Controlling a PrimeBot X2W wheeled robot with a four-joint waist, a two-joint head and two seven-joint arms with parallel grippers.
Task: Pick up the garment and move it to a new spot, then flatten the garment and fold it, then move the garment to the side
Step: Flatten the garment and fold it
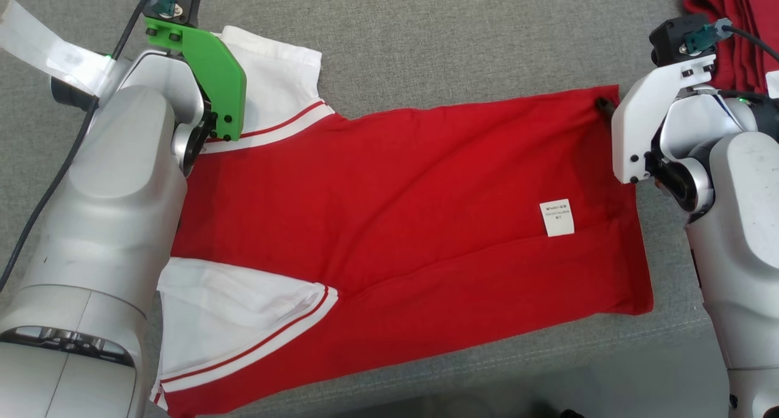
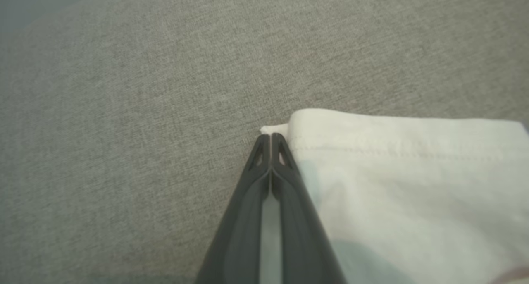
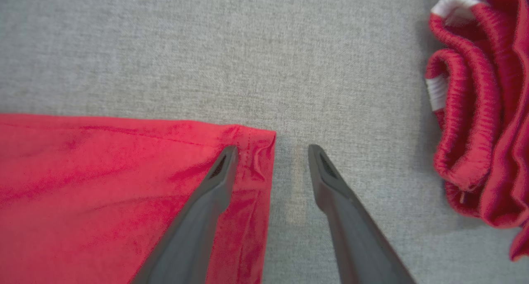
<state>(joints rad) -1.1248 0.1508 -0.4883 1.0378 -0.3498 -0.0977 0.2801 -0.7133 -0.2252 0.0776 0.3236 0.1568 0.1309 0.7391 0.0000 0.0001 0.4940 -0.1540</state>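
The garment [image 1: 389, 205], a red shirt with white sleeves and a small white label, lies spread flat on the grey cloth surface [image 1: 426, 34]. My left gripper [image 2: 270, 137] is shut at the corner of the far white sleeve [image 2: 405, 184], and a bit of white cloth pokes out past its tips. In the head view that wrist's green mount [image 1: 210, 71] covers the fingers. My right gripper [image 3: 272, 149] stands open astride the garment's far hem corner [image 3: 252, 147]. One finger lies over the red cloth, the other over bare grey surface. Its dark fingertip [image 1: 604, 106] touches that corner.
A pile of other red clothes with white-striped cuffs [image 1: 739, 28] [image 3: 475, 110] lies just right of my right gripper. A white paper strip [image 1: 42, 47] sits at the far left. The surface's front edge [image 1: 548, 357] runs close below the garment.
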